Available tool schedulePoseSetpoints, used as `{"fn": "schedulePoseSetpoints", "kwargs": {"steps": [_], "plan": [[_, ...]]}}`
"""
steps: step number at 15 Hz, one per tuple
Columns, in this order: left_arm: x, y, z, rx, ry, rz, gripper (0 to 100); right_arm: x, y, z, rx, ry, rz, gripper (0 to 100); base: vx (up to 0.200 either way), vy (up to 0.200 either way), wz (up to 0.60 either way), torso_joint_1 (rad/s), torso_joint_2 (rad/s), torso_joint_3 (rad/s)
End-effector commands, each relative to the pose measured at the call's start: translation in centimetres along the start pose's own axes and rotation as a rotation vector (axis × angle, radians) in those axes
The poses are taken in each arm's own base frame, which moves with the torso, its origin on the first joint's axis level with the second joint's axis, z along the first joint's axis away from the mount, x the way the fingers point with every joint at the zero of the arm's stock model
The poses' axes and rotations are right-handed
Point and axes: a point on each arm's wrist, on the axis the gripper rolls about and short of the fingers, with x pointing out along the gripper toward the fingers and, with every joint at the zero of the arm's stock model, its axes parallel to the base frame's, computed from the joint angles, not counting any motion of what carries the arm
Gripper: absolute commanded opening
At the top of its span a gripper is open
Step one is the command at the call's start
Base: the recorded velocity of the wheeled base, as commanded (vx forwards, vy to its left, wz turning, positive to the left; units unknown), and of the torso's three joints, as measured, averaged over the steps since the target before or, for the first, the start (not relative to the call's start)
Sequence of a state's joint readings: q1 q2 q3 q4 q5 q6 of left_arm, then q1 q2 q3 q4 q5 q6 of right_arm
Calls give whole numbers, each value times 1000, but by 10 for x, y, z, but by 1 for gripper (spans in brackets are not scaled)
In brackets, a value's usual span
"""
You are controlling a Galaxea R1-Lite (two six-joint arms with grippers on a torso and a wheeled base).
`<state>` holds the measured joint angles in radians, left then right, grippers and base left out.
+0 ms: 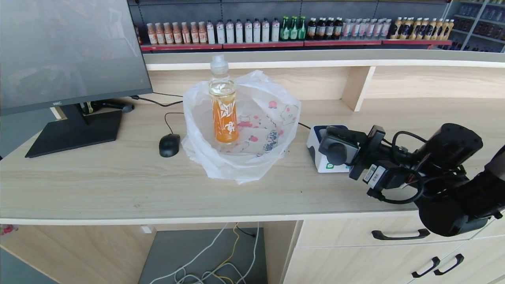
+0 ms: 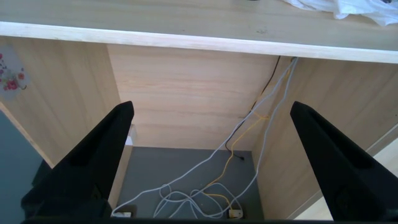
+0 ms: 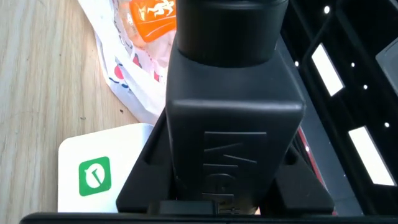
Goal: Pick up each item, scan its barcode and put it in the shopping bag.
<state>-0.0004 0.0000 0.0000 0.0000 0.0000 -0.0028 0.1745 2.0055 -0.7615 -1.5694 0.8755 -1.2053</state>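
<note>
Two bottles (image 1: pixel 224 110), one shopping bag (image 1: pixel 244 165). One mouse (image 1: pixel 169 144), bag's 9 o'clock. One monitor (image 1: pixel 67 51), 10 o'clock. One white scanner box (image 1: pixel 315 157), 3 o'clock. Three drawer handles (image 1: pixel 400 235), 5 o'clock. Shelf bottles (image 1: pixel 252 30), 12 o'clock: dozens, exact count unclear.

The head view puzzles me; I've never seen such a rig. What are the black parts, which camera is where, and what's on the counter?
It's a two-armed robot. One camera looks down from its head; one sits on each wrist. On the pale wooden counter: a white plastic shopping bag with an orange drink bottle upright inside, a black mouse, a dark monitor, a white box with a green mark. The right gripper holds a black bottle. The left gripper is open, empty, at the counter's edge.
</note>
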Motion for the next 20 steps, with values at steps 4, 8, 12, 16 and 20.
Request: {"fn": "schedulePoseSetpoints", "kwargs": {"steps": [4,8,12,16,20], "plan": [[0,0,0,0,0,-1,100,-1,2,1,6,1,5,0,0,0,0,0,0,0],[0,0,0,0,0,0,100,-2,3,2,10,3,10,0,0,0,0,0,0,0],[0,0,0,0,0,0,100,-2,3,3,11,2,11,0,0,0,0,0,0,0],[0,0,0,0,0,-1,100,-4,3,4,11,3,11,0,0,0,0,0,0,0],[0,0,0,0,0,0,100,-4,0,5,6,2,8,0,0,0,0,0,0,0]]}}
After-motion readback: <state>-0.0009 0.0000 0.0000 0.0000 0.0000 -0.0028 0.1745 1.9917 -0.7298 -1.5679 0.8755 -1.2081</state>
